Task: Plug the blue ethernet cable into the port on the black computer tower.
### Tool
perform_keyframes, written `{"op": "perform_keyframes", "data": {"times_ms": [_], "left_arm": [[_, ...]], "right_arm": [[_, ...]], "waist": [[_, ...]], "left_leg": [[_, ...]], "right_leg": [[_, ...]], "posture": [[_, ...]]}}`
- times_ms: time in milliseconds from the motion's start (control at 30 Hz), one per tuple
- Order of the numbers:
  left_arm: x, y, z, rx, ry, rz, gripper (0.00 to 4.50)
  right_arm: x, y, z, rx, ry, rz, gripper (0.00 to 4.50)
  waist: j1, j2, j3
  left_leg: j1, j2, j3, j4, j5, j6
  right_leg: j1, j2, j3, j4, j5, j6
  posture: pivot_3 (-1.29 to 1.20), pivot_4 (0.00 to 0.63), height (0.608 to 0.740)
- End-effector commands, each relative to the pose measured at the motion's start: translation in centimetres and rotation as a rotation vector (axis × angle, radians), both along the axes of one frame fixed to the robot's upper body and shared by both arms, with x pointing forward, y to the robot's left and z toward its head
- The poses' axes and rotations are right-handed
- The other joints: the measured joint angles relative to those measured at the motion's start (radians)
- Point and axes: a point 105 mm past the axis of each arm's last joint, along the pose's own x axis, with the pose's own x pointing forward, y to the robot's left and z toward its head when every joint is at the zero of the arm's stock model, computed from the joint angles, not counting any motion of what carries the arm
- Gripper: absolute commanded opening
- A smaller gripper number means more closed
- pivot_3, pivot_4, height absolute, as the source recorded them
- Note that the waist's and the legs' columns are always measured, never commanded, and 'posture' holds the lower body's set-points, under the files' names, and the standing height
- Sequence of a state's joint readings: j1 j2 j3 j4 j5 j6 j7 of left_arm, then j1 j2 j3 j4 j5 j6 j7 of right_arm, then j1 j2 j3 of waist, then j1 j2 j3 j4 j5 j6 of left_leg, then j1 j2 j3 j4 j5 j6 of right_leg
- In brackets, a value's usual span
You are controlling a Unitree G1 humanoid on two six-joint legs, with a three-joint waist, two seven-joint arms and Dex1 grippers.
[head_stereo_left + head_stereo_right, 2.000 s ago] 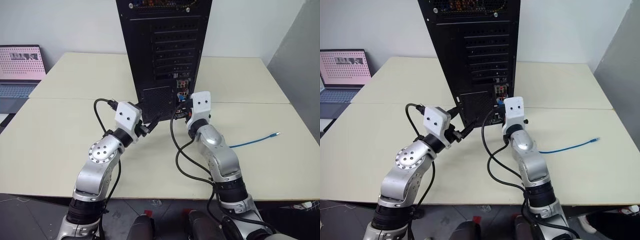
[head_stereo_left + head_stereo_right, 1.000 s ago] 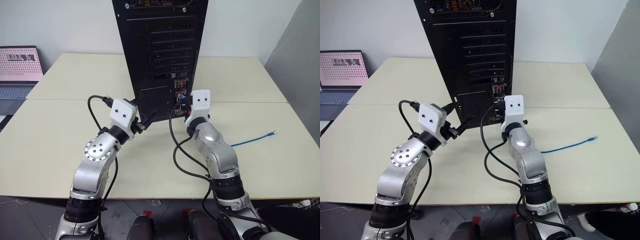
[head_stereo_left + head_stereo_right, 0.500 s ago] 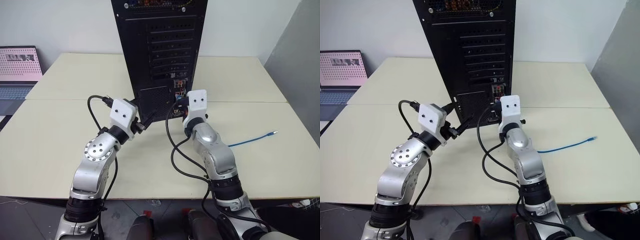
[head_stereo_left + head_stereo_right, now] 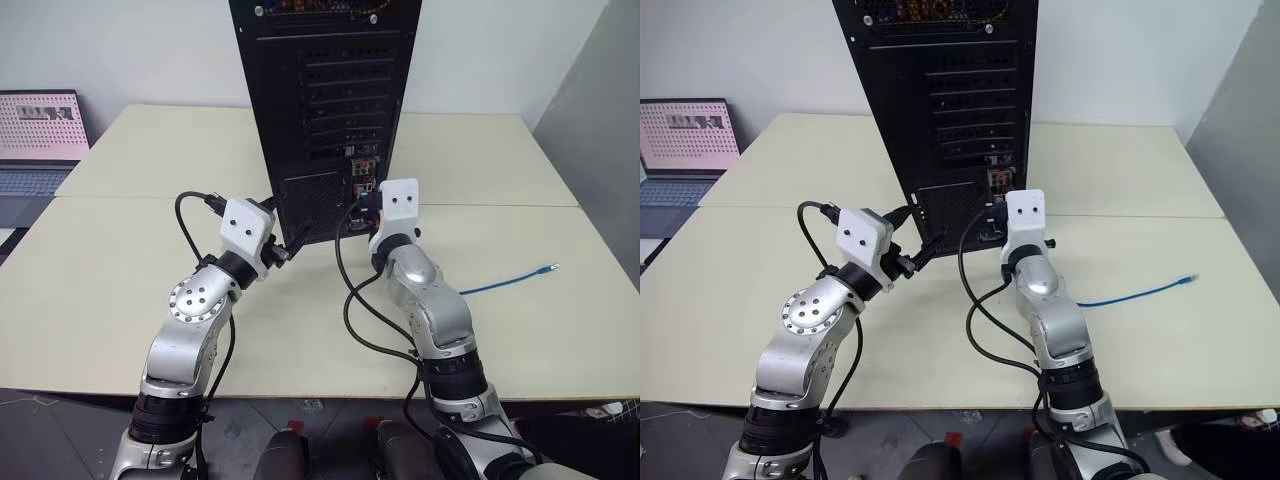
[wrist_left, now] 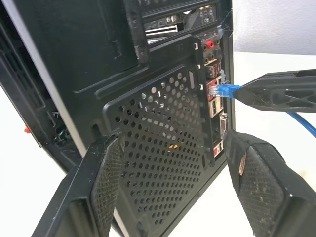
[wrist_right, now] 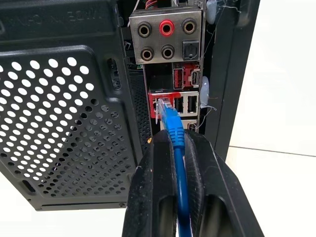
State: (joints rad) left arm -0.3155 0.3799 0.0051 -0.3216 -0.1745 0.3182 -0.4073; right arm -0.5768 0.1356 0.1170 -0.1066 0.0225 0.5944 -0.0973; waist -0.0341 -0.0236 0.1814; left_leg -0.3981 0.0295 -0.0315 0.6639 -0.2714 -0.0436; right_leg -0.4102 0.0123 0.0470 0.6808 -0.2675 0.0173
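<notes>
The blue ethernet cable (image 6: 175, 148) runs lengthwise between the right gripper (image 6: 174, 143)'s two clamped black fingers, its clear-blue plug aimed straight at the port (image 6: 162, 105) in the connector strip of the black computer tower (image 4: 320, 100), tip at the socket mouth. The cable's loose end trails off at three o'clock across the smooth cream table (image 4: 120, 260). The left gripper (image 5: 173, 163) hangs spread wide around the tower's perforated metal grille, empty.

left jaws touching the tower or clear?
Apart. In the left wrist view both fingers of the open left gripper stand short of the black computer tower, straddling its mesh grille, with no pad pressed to the metal.
</notes>
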Motion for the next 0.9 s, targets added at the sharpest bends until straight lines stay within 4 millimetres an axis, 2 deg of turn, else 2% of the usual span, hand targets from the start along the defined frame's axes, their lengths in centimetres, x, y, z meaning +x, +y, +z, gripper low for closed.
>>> {"op": "perform_keyframes", "data": {"times_ms": [33,400,600,900], "left_arm": [[-0.3,0.1,1.0,0.017,-0.053,-0.003,3.33],[-0.4,-0.4,1.2,-0.004,-0.027,-0.024,3.33],[-0.4,-1.0,2.0,-0.016,-0.007,-0.044,3.33],[0.0,-0.3,2.3,-0.001,0.01,-0.005,3.33]], "right_arm": [[-0.4,0.2,2.1,0.035,-0.062,0.002,0.0],[-0.2,2.9,3.0,0.016,-0.087,0.069,0.0],[0.1,3.7,3.6,0.023,-0.101,0.078,0.0],[0.5,5.0,4.6,0.03,-0.135,0.087,0.0]], "waist": [[0.001,0.0,0.0],[-0.003,0.0,0.0],[-0.016,0.0,0.0],[-0.025,0.0,0.0]], "left_leg": [[0.0,0.0,0.0,0.0,0.0,0.0],[0.0,0.0,0.0,0.0,0.0,0.0],[0.001,0.0,0.001,0.0,0.0,0.0],[0.002,0.0,0.001,0.0,0.0,0.0]], "right_leg": [[0.0,0.0,0.0,0.0,0.0,0.0],[0.0,0.0,0.0,0.0,0.0,0.0],[0.0,0.002,0.0,0.0,0.0,0.0],[0.0,0.002,0.001,0.001,0.001,-0.001]], "posture": [[0.0,0.15,0.74],[0.0,0.15,0.74],[0.0,0.15,0.74],[0.0,0.15,0.74]]}}
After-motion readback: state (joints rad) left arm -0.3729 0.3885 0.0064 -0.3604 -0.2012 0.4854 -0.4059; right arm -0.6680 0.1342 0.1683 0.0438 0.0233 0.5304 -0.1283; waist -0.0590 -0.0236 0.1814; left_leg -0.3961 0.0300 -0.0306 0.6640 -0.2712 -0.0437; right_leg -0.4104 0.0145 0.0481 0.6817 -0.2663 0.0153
